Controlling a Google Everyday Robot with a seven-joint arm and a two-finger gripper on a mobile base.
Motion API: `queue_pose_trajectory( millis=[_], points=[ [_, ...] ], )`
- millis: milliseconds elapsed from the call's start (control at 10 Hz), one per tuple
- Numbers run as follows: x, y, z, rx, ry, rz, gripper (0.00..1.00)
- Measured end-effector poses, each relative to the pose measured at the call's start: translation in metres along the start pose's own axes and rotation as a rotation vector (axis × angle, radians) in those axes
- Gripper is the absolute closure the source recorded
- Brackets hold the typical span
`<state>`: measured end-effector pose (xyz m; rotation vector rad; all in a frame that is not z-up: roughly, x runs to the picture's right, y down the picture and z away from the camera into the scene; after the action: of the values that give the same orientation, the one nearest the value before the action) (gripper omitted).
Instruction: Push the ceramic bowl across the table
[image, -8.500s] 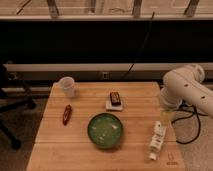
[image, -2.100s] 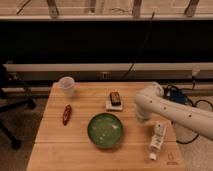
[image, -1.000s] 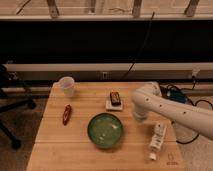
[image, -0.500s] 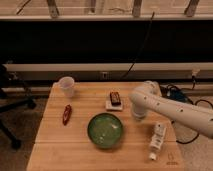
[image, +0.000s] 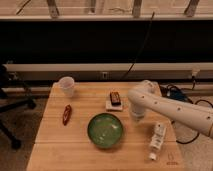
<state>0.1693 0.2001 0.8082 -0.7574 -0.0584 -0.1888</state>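
Green bowl (image: 105, 130) is sitting at the front-centre of the counter (image: 60, 150). Claw (image: 136, 118) is hanging closed, most likely gripping something small, just beside the bowl's right rim. White bottle (image: 158, 137) is lying further right.

Plastic cup (image: 66, 86), red packet (image: 66, 114), dark bar (image: 115, 98), white bottle (image: 157, 140).

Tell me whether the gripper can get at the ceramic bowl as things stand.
Probably yes. The gripper hangs close beside the ceramic bowl, with only bare table between them; the white bottle lies on the gripper's far side, out of the path.
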Motion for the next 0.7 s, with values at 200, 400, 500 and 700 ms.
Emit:
queue_pose_trajectory(
  millis=[200, 400, 500, 700],
  points=[
    [-0.0013, 0.0009, 0.0001, -0.01, 0.0, -0.008, 0.95],
    [-0.0049, 0.0001, -0.0002, -0.017, 0.001, -0.02, 0.95],
    [-0.0056, 0.0006, 0.0006, -0.022, 0.002, -0.024, 0.95],
    [-0.0083, 0.0006, 0.0001, -0.029, 0.002, -0.037, 0.95]
  ],
)
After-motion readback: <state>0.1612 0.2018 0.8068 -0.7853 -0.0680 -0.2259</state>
